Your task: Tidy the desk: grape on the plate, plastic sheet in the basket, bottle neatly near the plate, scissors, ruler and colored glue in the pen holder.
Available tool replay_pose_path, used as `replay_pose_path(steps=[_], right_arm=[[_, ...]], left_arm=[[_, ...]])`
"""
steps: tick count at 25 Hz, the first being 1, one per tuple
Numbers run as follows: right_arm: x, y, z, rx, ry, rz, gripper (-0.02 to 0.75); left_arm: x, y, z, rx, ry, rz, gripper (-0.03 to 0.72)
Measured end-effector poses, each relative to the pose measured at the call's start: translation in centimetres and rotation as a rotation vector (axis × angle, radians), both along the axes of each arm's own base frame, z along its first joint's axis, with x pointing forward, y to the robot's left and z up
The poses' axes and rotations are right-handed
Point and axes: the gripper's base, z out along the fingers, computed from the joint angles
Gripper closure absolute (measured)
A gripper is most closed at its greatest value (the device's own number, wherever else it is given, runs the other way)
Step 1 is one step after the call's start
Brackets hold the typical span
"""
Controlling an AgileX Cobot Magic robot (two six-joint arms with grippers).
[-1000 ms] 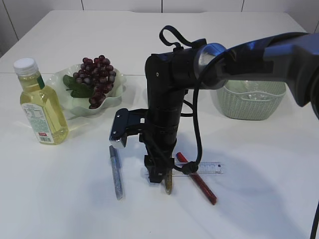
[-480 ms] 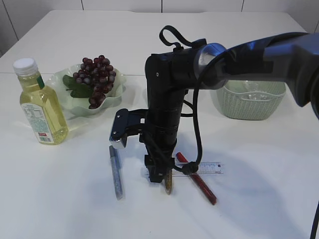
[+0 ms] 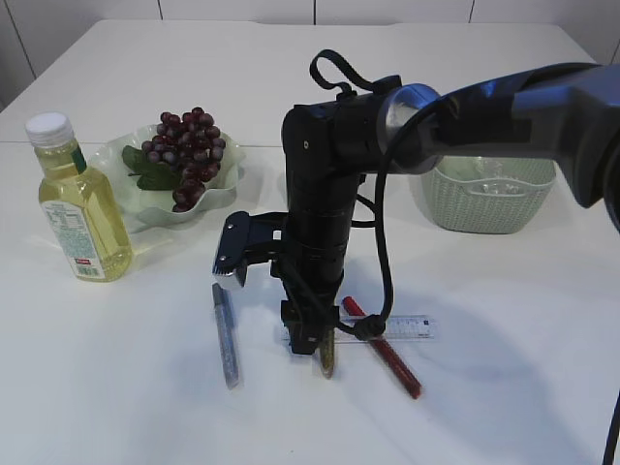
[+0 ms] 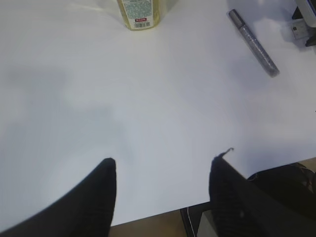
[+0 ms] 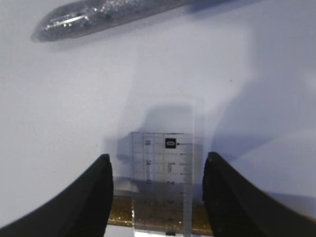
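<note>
White counter (image 3: 116, 407) carries everything. Black right arm (image 3: 504, 107) reaches in from the right, bends down at centre; right gripper (image 5: 158, 190) is low over the near-centre counter, jaws spread, straddling the clear ruler (image 5: 163, 182) without pinching it. A gold glitter glue tube (image 5: 158, 217) lies crosswise under the ruler's end, between the jaws. Left gripper (image 4: 163, 192) hovers at the near left edge of the counter, jaws spread, nothing between them.

Pale green basket (image 3: 494, 199) sits far right, partly behind the arm; contents hard to tell. Pale green wavy plate (image 3: 228, 184) far left, dark red grape (image 3: 186, 145) bunch on it with a green leaf. Bottle (image 3: 77, 208) of yellow liquid, white cap, upright just left of the plate and slightly nearer.

Ruler lies flat at near centre, running left-right. Red glue tube (image 3: 387, 354) lies diagonally across the ruler, right of the gripper. Silver glitter glue tube (image 3: 225, 334) lies on the counter left of the gripper, apart from the others. In the exterior view the gold tube pokes out just below the gripper.
</note>
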Motion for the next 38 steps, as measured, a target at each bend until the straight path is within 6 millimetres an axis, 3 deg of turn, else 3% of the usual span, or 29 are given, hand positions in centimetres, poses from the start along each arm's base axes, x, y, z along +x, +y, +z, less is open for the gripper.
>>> replay_pose_path(steps=[28, 38], right_arm=[[0.01, 0.05, -0.68, -0.005, 0.014, -0.002, 0.321], [0.05, -0.02, -0.69, -0.012, 0.009, 0.002, 0.422]], left_arm=[[0.0, 0.0, 0.0, 0.0, 0.0, 0.0, 0.254], [0.0, 0.0, 0.0, 0.0, 0.0, 0.0, 0.254]])
